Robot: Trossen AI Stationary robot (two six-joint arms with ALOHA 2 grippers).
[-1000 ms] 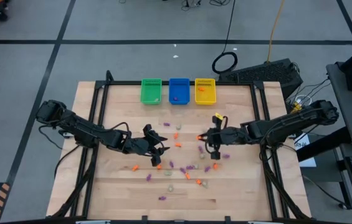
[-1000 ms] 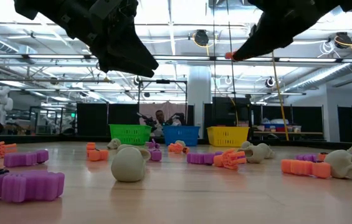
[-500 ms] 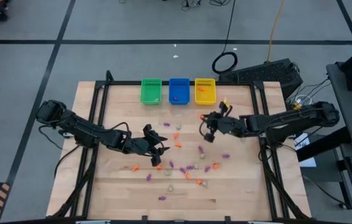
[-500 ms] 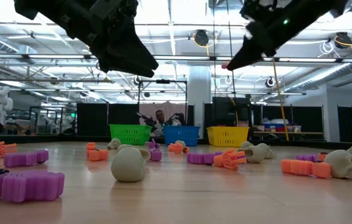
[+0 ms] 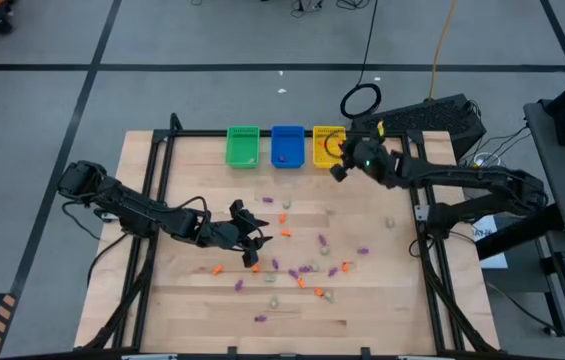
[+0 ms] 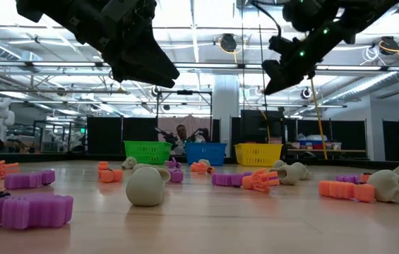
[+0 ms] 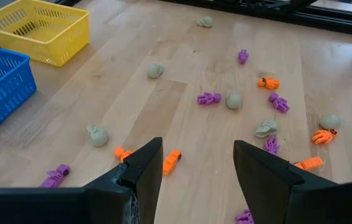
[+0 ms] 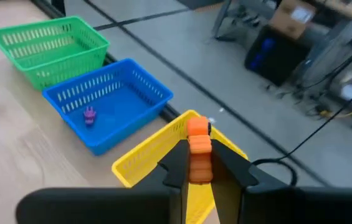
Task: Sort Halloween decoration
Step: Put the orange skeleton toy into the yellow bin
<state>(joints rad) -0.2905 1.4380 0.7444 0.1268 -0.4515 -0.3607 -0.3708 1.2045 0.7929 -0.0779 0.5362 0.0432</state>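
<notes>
Small orange, purple and pale trinkets (image 5: 302,268) lie scattered on the wooden table, and show in the left wrist view (image 7: 225,99) and the low view (image 6: 255,180). My right gripper (image 5: 338,171) hangs above the right edge of the yellow bin (image 5: 319,140), shut on an orange trinket (image 8: 198,134). My left gripper (image 5: 253,240) hovers open above the table's middle left, with an orange trinket (image 7: 172,160) on the wood ahead of its fingers (image 7: 144,171). My right gripper (image 8: 198,167) pinches the orange trinket between its two fingers. They grip its lower part (image 8: 199,158), and its other end sticks out past the fingertips. The trinket is lifted clear, over the yellow bin's rim (image 8: 154,155).
Green (image 5: 242,146), blue (image 5: 287,146) and yellow bins stand in a row at the table's far edge. A purple trinket (image 8: 89,114) lies in the blue bin (image 8: 110,102). A dark frame runs along the table's sides. Bare wood lies near the left and right edges.
My right gripper has travelled from the table's middle toward the far edge, rising and swinging to the yellow bin. It stayed shut on the orange trinket throughout.
</notes>
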